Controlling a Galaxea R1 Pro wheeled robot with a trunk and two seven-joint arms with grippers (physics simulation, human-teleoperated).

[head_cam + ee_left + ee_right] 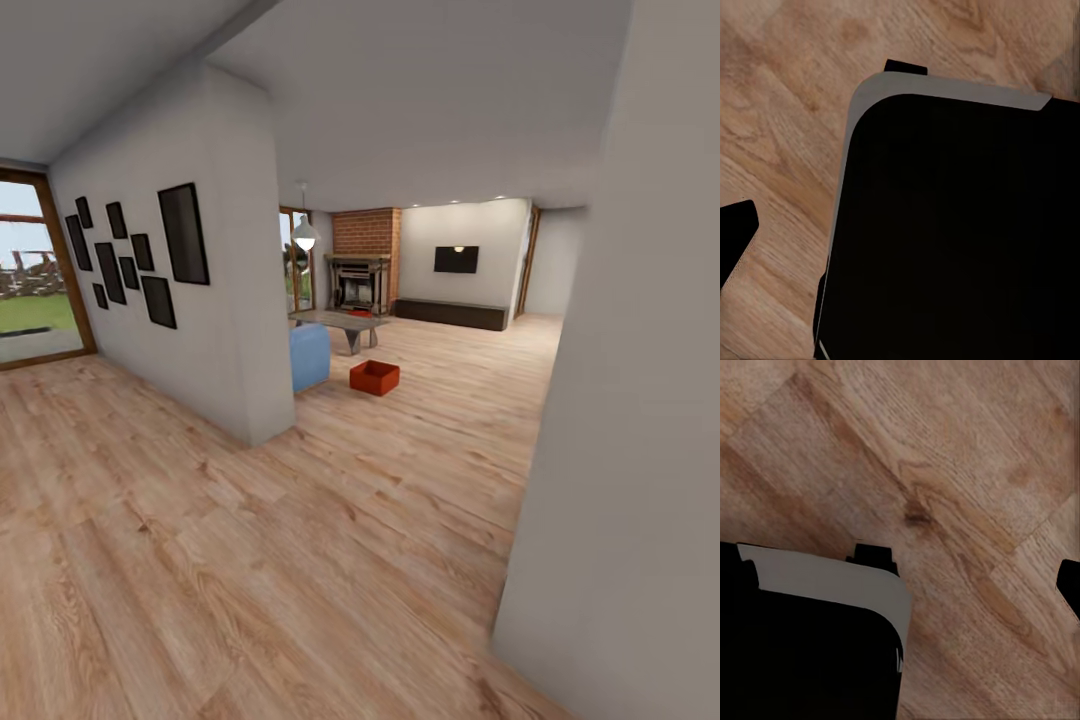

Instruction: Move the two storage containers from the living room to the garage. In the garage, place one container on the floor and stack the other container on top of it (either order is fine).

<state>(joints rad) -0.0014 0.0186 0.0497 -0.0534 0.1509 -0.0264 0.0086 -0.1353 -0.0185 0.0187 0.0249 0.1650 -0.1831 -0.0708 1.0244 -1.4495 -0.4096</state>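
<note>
1. I am seeing one storage container (pixel 374 377), red-orange and open-topped, sitting on the light wood-plank floor (pixel 250 560) of the living room, at about 12 o'clock from me and well ahead.
2. Something red (pixel 360 313) is showing from behind the low grey table (pixel 340 322) just behind the container; it is too hidden for me to name it.
3. A blue seat (pixel 309 356) is standing just beside the container at its 9 o'clock, against the end of a white partition wall (pixel 225 300) that is carrying dark picture frames (pixel 140 255).
4. Further back at 12 o'clock I am looking at the red brick fireplace (pixel 366 262), with a long dark low bench (pixel 450 313) and a wall screen (pixel 456 259) at 1 o'clock.
5. A white wall edge (pixel 640 400) is crowding my 3 o'clock side.
6. In the left wrist view a dark rounded robot body (pixel 960 232) is hanging over the planks; I cannot tell whether the left hand is apart or together.
7. The right wrist view is showing the same dark body (pixel 802 645), and the right hand's state is equally unclear to me.
</note>
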